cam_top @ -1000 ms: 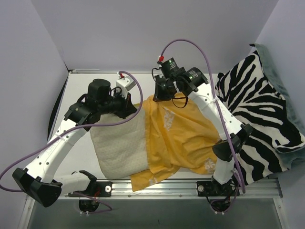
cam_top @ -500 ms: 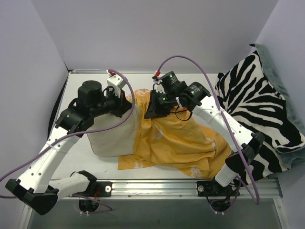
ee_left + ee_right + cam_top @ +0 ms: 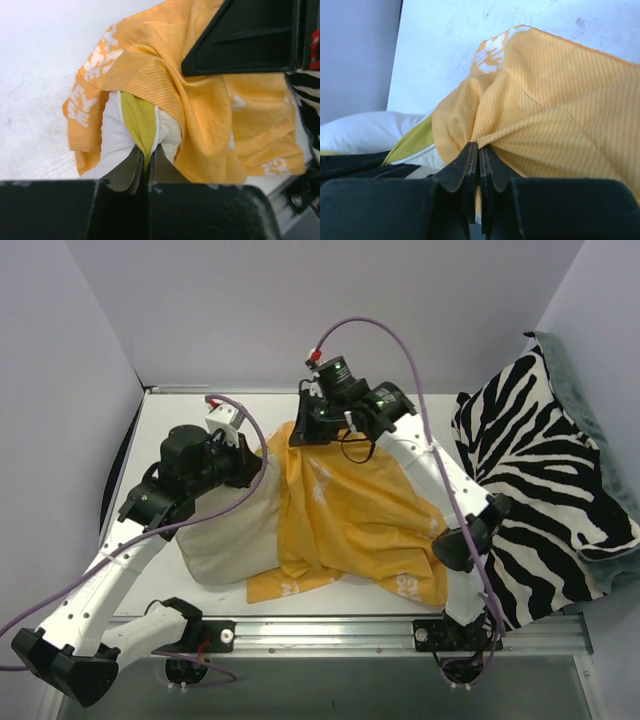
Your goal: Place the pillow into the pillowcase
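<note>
Pillow (image 3: pixel 225 540): is held up by its far edge over the left half of the white table (image 3: pixel 175 425), cream-white, left part bare, right part under the orange pillowcase (image 3: pixel 350 510). Seen from the left wrist as a white corner of pillow (image 3: pixel 115 137) with a yellow-green trim (image 3: pixel 137 115) poking out from beneath orange folds.

Pillowcase: crumpled, spread from the table's far centre down toward the near right, with white print showing in patches. Drapes over the pillow's right side; cannot tell how far the pillow reaches inside.

Left gripper (image 3: pixel 258 458): sits at the pillow's far edge, right where the orange hem begins. From its own wrist camera, left gripper (image 3: pixel 146 155) clenched on the yellow-green trim, jaws almost together with the trim pinched between them.

Right gripper (image 3: pixel 305 435): sits at the far top of the pillowcase, just beside the left gripper. From its own wrist camera, right gripper (image 3: pixel 479 150) clamped tight on a gathered bunch of the orange pillowcase (image 3: pixel 560 100), folds fanning out from the jaws; white pillow (image 3: pixel 365 132) and its green trim visible just to the left.

Zebra-striped cushion (image 3: pixel 540 460): lies at the table's right side, apart from both grippers.
</note>
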`<action>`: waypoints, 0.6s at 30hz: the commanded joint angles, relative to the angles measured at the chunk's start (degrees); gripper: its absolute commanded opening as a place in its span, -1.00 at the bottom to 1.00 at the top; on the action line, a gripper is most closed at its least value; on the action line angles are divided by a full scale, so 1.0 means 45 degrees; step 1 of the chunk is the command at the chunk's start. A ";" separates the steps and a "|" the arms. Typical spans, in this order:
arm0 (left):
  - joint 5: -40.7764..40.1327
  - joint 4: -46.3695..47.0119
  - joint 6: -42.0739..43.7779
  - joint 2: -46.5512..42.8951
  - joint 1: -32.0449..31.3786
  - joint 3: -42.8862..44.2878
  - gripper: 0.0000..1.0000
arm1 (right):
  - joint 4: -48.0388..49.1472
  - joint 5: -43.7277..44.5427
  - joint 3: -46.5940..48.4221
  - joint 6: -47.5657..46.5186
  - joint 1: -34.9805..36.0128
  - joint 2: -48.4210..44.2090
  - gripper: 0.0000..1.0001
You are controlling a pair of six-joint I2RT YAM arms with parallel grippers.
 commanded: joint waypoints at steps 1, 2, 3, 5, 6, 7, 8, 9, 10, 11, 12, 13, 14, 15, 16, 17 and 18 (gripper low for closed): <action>-0.1607 0.1287 -0.2091 0.0130 0.0844 -0.0969 -1.00 | 0.0479 -0.0610 0.0128 0.0305 0.0321 0.1846 -1.00; -0.1767 0.0918 -0.2427 0.0111 0.1757 -0.1437 -1.00 | 0.0596 -0.0730 -0.0048 0.0442 0.0631 0.2197 -1.00; -0.2194 0.0586 -0.2720 0.0033 0.2017 -0.1615 -1.00 | 0.0771 -0.0886 -0.0823 0.0560 0.0789 0.2239 -1.00; -0.3972 -0.0155 -0.3093 -0.0065 0.2408 -0.1831 -1.00 | 0.1820 -0.1121 -0.2151 0.0950 0.1334 0.1949 -1.00; -0.4169 -0.0334 -0.3133 0.0012 0.2449 -0.1909 -1.00 | 0.2292 -0.1315 -0.3493 0.1164 0.1473 0.1830 -1.00; -0.4828 -0.0606 -0.3095 0.0129 0.2449 -0.1891 -1.00 | 0.2741 -0.1704 -0.4202 0.1631 0.1551 0.1713 -0.96; -0.5067 -0.1015 -0.3075 0.0362 0.2449 -0.1891 -1.00 | 0.3500 -0.1998 -0.4731 0.1945 0.1572 0.1750 -0.94; -0.5301 -0.1251 -0.3075 0.0500 0.2604 -0.1833 -1.00 | 0.3759 -0.2213 -0.5356 0.2141 0.1533 0.1867 -0.92; -0.5478 -0.1466 -0.3113 0.0656 0.2741 -0.1813 -1.00 | 0.3839 -0.2370 -0.5458 0.2278 0.1513 0.2023 -0.89; -0.5576 -0.1932 -0.3133 0.1005 0.2878 -0.1793 -1.00 | 0.3878 -0.2816 -0.5421 0.2299 0.1494 0.2450 -0.65; -0.5558 -0.2169 -0.3172 0.1183 0.3363 -0.1774 -1.00 | 0.3859 -0.3169 -0.5304 0.2183 0.1378 0.2628 -0.46; -0.5441 -0.2307 -0.3095 0.1339 0.3638 -0.1870 -1.00 | 0.3820 -0.3521 -0.4897 0.2047 0.1299 0.2726 -0.16; -0.5266 -0.2463 -0.3036 0.1573 0.3854 -0.1929 -1.00 | 0.3801 -0.3698 -0.4777 0.1639 0.1163 0.2534 -0.03; -0.5226 -0.2542 -0.2997 0.1691 0.4088 -0.1968 -1.00 | 0.3800 -0.3603 -0.4757 0.1365 0.1046 0.2242 0.08; -0.5109 -0.2542 -0.2803 0.1770 0.4361 -0.2085 -1.00 | 0.3781 -0.3351 -0.4737 0.1149 0.0638 0.1485 0.27; -0.5031 -0.2542 -0.2705 0.1983 0.4499 -0.2105 -1.00 | 0.3781 -0.3136 -0.4717 0.0934 0.0325 0.1129 0.32; -0.4875 -0.2542 -0.2626 0.2140 0.4578 -0.2105 -1.00 | 0.3781 -0.2708 -0.4737 0.0700 -0.0104 0.0778 0.38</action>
